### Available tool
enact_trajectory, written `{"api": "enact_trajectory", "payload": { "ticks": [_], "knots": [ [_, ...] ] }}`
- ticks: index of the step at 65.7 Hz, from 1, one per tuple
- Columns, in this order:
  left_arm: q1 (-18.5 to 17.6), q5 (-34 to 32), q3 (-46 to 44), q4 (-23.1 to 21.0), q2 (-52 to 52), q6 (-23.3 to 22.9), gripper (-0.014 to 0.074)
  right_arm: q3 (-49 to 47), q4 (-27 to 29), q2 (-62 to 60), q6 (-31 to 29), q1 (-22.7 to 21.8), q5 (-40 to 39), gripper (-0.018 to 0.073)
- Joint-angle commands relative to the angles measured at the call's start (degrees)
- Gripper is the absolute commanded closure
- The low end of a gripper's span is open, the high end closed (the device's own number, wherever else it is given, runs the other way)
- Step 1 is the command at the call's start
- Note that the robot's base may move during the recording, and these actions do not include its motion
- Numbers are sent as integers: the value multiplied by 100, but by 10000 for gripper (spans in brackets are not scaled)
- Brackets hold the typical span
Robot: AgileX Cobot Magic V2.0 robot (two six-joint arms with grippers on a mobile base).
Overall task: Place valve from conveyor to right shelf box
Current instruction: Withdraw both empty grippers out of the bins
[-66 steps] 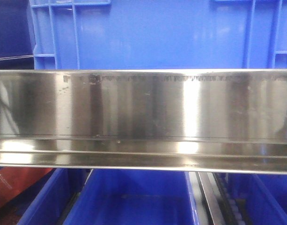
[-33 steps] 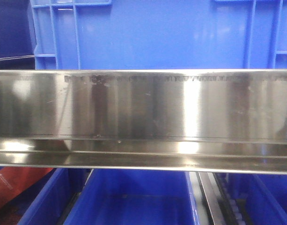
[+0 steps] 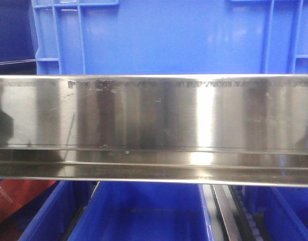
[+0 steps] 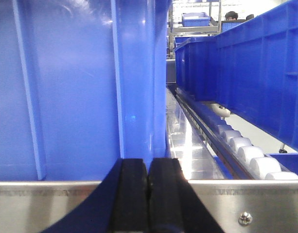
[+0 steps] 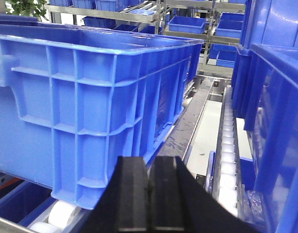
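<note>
Front view faces a steel rail (image 3: 154, 125) closely; wrist views face blue crates (image 5: 90, 97).

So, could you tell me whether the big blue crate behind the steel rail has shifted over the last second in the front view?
No. The blue crate keeps its ribs lined up against the steel rail; only reflections at the rail's left end changed.

Blue crates (image 5: 90, 97); silver brushed rail (image 3: 154, 125); white rollers (image 4: 251, 160).

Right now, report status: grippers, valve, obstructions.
Left gripper shut, empty. Right gripper shut, empty. Valve not in view; conveyor in view. Blue crates close ahead of both wrists; steel rail fills the front view.
</note>
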Motion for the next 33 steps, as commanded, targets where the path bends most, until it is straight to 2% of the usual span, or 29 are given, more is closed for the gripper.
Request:
{"api": "enact_trajectory", "payload": {
  "ticks": [1, 33],
  "knots": [
    [31, -115, -7, -45, -28, -48, 708, -7, -31, -29, -4, -24, -143, 722],
    [31, -115, -7, -45, -28, -48, 708, -7, -31, -29, -4, -24, -143, 722]
  ]
}}
